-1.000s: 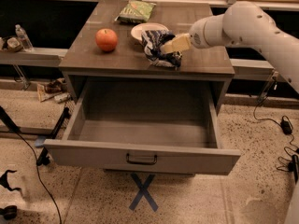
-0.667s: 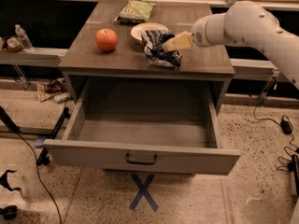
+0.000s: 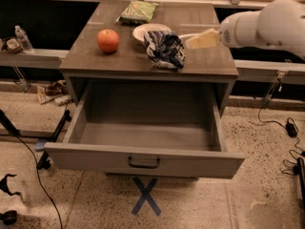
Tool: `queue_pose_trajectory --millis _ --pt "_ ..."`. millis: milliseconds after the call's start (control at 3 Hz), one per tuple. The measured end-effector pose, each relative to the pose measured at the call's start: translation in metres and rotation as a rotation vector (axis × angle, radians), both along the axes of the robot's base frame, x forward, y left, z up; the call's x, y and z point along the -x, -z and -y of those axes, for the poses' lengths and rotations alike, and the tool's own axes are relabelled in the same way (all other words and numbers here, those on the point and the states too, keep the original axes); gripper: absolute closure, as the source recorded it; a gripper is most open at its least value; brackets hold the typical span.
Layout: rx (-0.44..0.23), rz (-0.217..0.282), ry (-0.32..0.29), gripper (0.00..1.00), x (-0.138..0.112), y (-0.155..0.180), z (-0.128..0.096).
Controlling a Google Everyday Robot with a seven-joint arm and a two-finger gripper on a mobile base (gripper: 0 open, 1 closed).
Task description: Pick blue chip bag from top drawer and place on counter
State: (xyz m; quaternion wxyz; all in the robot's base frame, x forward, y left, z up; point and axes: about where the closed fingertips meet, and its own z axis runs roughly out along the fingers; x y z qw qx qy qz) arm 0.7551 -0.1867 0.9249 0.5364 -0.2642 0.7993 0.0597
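Observation:
The blue chip bag (image 3: 164, 49) lies crumpled on the counter (image 3: 209, 63), right of centre and just in front of a white plate. My gripper (image 3: 186, 39) hovers just right of the bag, a little apart from it, open and empty; its pale fingers (image 3: 202, 39) point left at the bag. The white arm reaches in from the right edge. The top drawer (image 3: 143, 160) is pulled fully out below the counter and nothing shows inside it. Its dark handle (image 3: 143, 163) is on the front panel.
A red apple (image 3: 108, 40) sits on the counter's left part. A white plate (image 3: 143, 31) lies behind the bag and a green chip bag (image 3: 138, 11) at the back. A water bottle (image 3: 23, 38) stands on the left shelf. Cables and blue tape lie on the floor.
My gripper has drawn back from the blue chip bag slightly to the right. The bag stays on the counter where it was.

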Motion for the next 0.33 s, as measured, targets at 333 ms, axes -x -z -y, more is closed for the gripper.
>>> queue_pose_trajectory --millis 333 --pt "-0.016 0.032 0.044 0.0 0.0278 -0.0162 0.0427"
